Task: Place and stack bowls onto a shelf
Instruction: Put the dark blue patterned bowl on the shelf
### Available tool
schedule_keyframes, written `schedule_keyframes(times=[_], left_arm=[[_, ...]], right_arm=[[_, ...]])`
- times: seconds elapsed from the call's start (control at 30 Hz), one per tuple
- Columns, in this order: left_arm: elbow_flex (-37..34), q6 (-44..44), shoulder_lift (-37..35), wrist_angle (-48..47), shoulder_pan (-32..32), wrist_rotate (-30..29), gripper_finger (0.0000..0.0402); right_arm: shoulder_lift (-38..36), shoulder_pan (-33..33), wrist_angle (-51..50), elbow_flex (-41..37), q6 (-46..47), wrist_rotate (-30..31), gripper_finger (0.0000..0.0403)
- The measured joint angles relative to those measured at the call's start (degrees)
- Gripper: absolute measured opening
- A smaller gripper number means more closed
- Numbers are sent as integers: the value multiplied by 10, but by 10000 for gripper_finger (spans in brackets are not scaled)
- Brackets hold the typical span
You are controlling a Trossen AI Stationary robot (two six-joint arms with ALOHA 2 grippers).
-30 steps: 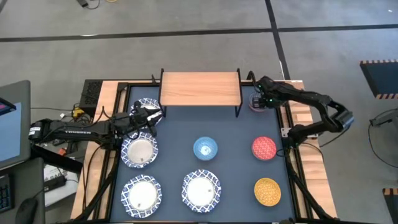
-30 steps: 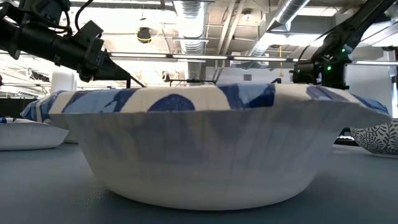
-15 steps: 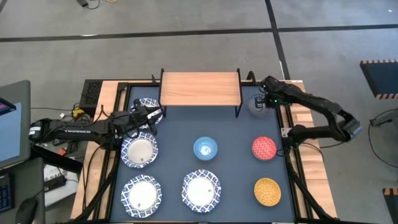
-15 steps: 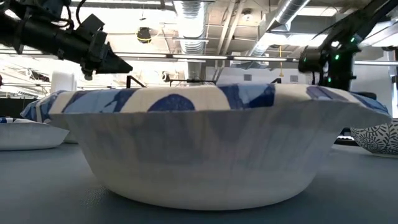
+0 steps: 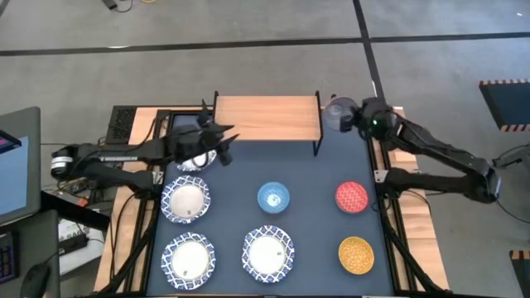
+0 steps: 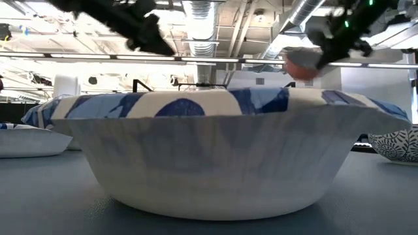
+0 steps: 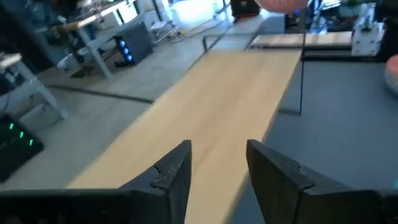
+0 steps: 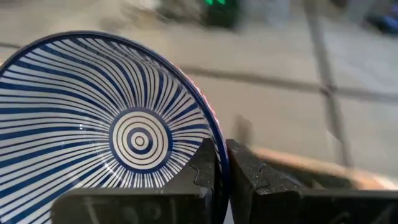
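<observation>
Pinching the rim of a small grey-blue bowl (image 8: pixel 124 137), the right claw (image 5: pixel 358 118) holds it lifted clear of the desk (image 5: pixel 315 178), with one finger inside the wall and one outside. The inside is white with fine blue stripes running to a bullseye. In the high view the bowl hangs just off the claw's tip, beside the right end of the wooden shelf (image 5: pixel 267 117) and not yet over its board. It looks like glazed ceramic: stiff, smooth and probably slippery. A rim pinch at one point leaves the weight hanging to one side, so it may swing, and it would chip if it knocked the shelf edge or leg.

The left claw (image 5: pixel 217 132) is released, its fingers (image 7: pixel 174 171) spread with nothing between them, poised just over the shelf's left front edge. Right beneath and behind it sits a wide blue-rimmed bowl (image 5: pixel 196 151).

Farther out on the desk lie three more wide white bowls (image 5: pixel 185 201), plus a light blue bowl (image 5: pixel 273 198), a red bowl (image 5: pixel 352 197) and a yellow bowl (image 5: pixel 357 254). The wide ones look thin-walled and light; their flared rims offer the easiest hold.
</observation>
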Motion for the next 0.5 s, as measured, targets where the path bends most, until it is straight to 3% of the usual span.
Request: schedule_keyframes(times=[0.1,0.23,0.5], left_arm=[[66,27,48,-3,3,34,165],[143,73,109,-1,3,50,182],[256,131,236,3,0,41,185]], right_arm=[[15,64,78,0,-56,6,39],[61,129,159,0,-93,71,39],[192,161,330,0,-142,164,39]])
